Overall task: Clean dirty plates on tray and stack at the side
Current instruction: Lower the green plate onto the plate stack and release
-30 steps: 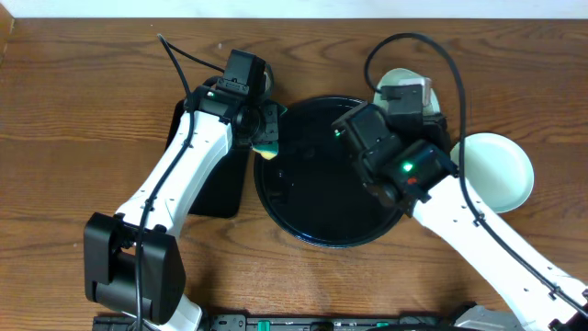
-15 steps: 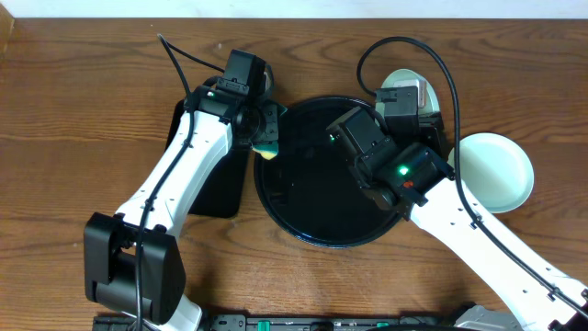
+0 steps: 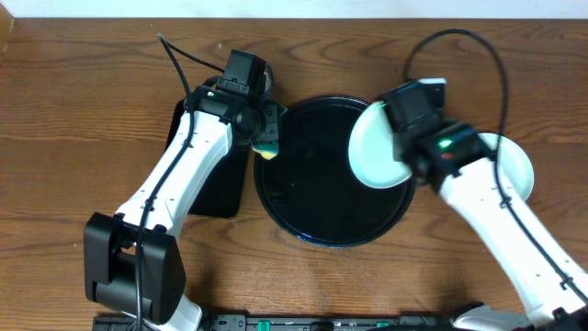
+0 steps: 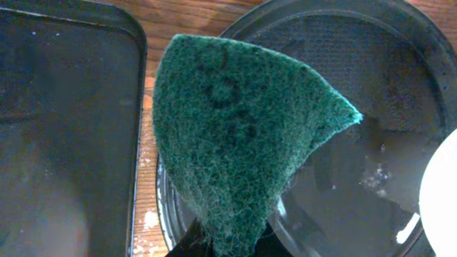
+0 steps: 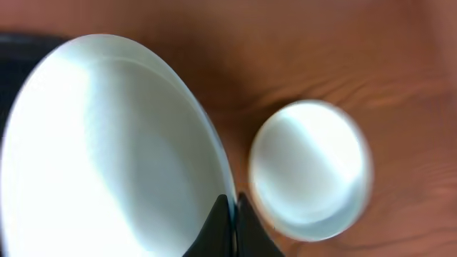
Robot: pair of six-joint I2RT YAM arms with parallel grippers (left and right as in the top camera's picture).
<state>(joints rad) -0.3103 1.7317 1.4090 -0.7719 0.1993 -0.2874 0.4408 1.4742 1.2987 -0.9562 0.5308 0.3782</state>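
Observation:
My right gripper [image 3: 401, 147] is shut on the rim of a pale mint plate [image 3: 375, 147] and holds it tilted above the right part of the round black tray [image 3: 312, 216]. The right wrist view shows the fingers [image 5: 232, 208] pinching that plate's [image 5: 107, 157] edge. A second pale plate [image 3: 516, 170] lies on the table to the right, also in the right wrist view [image 5: 310, 168]. My left gripper [image 3: 265, 136] is shut on a green sponge [image 4: 243, 135] over the tray's left rim. No smears show on either plate. No third plate is in view.
A rectangular black tray [image 3: 213, 184] lies left of the round tray, partly under my left arm; it also shows in the left wrist view [image 4: 64, 128]. The right arm's cable [image 3: 459, 41] loops over the table's back.
My right gripper has swung the mint plate from behind the tray's back right out over the tray's right part, where it now shows in part. The left arm has not moved.

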